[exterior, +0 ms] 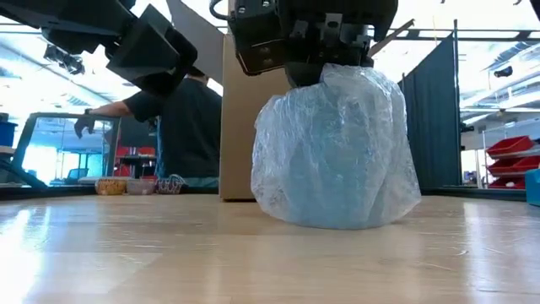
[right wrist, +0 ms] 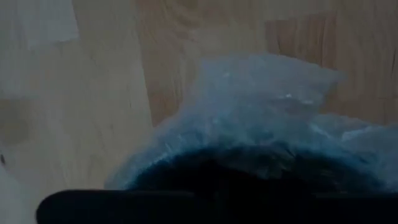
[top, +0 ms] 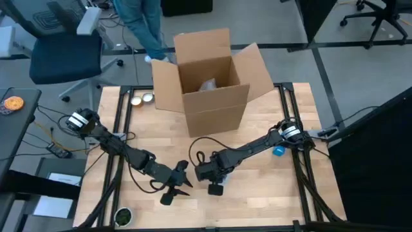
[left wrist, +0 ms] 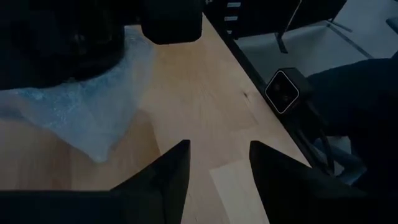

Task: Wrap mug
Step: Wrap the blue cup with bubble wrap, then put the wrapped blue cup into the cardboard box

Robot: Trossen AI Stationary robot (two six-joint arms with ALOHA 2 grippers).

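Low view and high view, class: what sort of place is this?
Probably a robotics lab or workshop: a wooden table on a dark frame, office chairs around it, and red parts bins on shelving behind.

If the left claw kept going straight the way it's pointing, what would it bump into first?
Probably bare table: the open left gripper points along the wood, with the bubble-wrapped bundle off to one side. Depth is uncertain.

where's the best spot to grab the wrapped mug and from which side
Probably at the top, from straight above. The wrapped mug sits upright on the table, and its bubble wrap gathers to a narrow neck there, while lower down it bulges wide. The right gripper is already at that neck. The left gripper is open, off to the side.
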